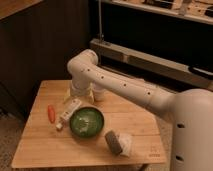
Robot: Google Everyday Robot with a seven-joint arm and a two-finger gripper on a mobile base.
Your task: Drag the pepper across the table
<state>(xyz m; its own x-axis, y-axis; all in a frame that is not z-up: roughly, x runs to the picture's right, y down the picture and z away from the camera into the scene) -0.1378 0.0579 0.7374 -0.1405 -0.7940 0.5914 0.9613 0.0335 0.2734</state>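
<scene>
The tool (80,92) sits low over the far part of the tabletop (40,145), below the bent arm (125,87). Whether it is apart or together cannot be told. The pepper (51,113) lies flat, apart from the tool and nearer the camera. A white bottle (69,112) lies between them, and a green bowl (86,122) sits just in front of the tool.

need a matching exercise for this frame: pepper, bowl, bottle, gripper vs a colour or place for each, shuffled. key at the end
1. pepper
2. bowl
3. bottle
4. gripper

a. green, round
b. at the far side of the table, behind the bottle
c. red-orange, furthest left
d. white, lying between pepper and bowl

Pairs: 1-c, 2-a, 3-d, 4-b
</scene>
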